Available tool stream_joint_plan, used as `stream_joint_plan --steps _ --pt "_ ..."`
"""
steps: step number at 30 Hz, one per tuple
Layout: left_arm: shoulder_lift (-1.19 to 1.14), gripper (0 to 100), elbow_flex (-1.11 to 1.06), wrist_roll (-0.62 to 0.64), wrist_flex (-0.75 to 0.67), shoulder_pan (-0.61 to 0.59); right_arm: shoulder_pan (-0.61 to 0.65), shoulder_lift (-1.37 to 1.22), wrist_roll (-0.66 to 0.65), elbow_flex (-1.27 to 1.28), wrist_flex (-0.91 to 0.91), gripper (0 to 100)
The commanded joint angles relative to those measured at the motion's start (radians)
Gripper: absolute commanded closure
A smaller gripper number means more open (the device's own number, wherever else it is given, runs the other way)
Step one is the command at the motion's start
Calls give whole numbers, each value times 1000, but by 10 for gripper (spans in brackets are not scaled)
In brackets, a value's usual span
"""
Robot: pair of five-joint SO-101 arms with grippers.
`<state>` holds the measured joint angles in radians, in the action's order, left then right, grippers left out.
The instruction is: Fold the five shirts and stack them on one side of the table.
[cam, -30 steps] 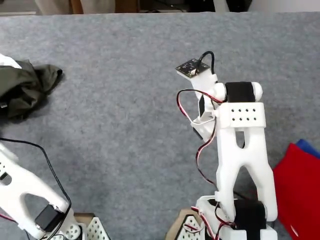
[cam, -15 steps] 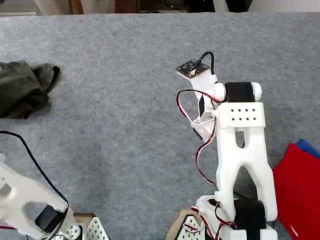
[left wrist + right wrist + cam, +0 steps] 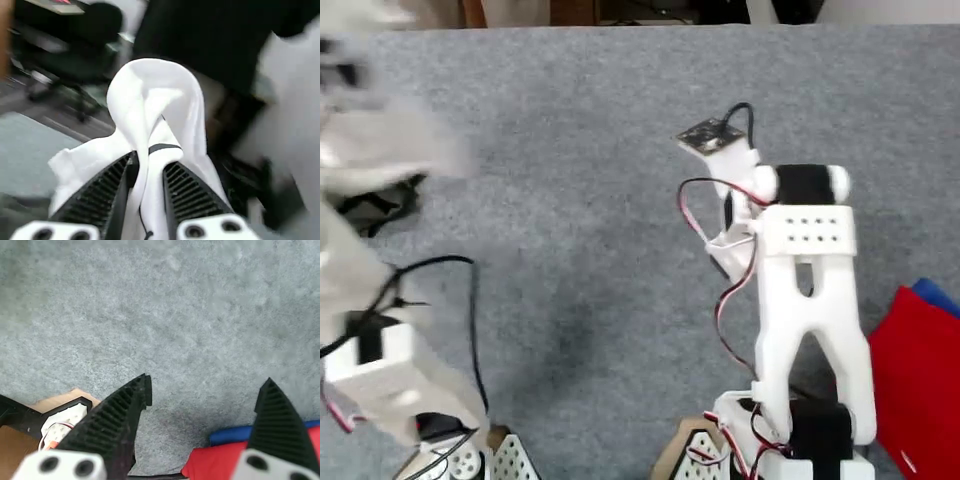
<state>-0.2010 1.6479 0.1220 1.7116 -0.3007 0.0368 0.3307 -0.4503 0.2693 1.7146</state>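
My left gripper (image 3: pixel 149 162) is shut on a white shirt (image 3: pixel 155 95), which bulges up past the fingertips and hangs down between the fingers, held off the table. In the high view the left arm (image 3: pixel 370 370) and the white cloth (image 3: pixel 390 140) blur along the table's left edge, partly covering a crumpled dark green shirt (image 3: pixel 380 205). My right gripper (image 3: pixel 207 385) stands open above bare grey table (image 3: pixel 200 305), with nothing between its fingers. A folded red shirt (image 3: pixel 920 380) lies on a blue one (image 3: pixel 935 293) at the right edge, beside the right arm (image 3: pixel 805 260).
The grey felt table (image 3: pixel 570 200) is bare across its middle and back. The red shirt (image 3: pixel 220 462) and the blue one (image 3: pixel 230 435) lie close by the right arm's base. Beyond the table's far edge are dark furniture and a floor (image 3: pixel 45 95).
The left arm has swung up from the lower left corner along the left edge, and white cloth now blurs over the dark green shirt. The right arm has barely shifted.
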Motion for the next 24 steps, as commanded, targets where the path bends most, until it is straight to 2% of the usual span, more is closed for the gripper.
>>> stream_joint_plan --steps 1,5,11,14,18,21,24 --pt "28 979 -18 11 49 187 -137 42 8 -7 -3 673" --pt "-5 979 -221 9 49 290 -272 42 -12 -16 -2 673" --pt "-51 973 -608 6 48 402 -403 42 -143 -104 48 673" --pt "-53 874 -789 14 48 437 -438 41 -172 -143 48 673" --pt "2 698 -1028 58 48 448 -435 33 -180 -154 40 673" --pt "84 672 -1138 61 48 419 -367 33 -193 -153 40 673" --pt "170 671 -1208 61 48 347 -219 13 -192 -150 44 673"
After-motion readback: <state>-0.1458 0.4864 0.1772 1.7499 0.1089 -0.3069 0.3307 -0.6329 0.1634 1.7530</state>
